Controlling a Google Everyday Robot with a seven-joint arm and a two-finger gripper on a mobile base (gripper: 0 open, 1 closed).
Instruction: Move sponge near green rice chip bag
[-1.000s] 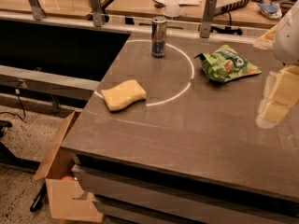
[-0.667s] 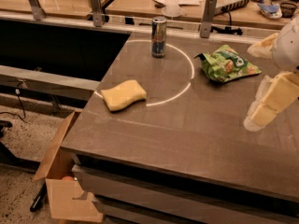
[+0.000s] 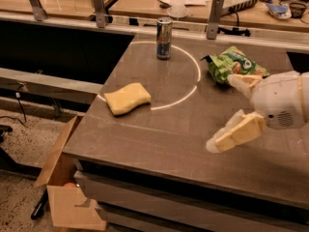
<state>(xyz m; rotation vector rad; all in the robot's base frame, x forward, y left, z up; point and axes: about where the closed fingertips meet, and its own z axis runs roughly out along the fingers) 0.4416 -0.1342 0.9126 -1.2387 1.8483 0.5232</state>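
The pale yellow sponge lies flat on the dark table, at its left side, on the white circle line. The green rice chip bag lies at the table's back right, well apart from the sponge. My gripper reaches in from the right edge, over the table to the right of the sponge and just in front of the bag. Its cream-yellow fingers are spread apart and hold nothing. The upper finger overlaps the bag's near edge in the view.
A tall silver-blue drink can stands upright at the table's back, between sponge and bag. An open cardboard box sits on the floor by the table's front left corner. A rail with metal posts runs behind the table.
My gripper has moved left from the right edge, farther over the table toward the sponge. The sponge, bag and can have not moved.
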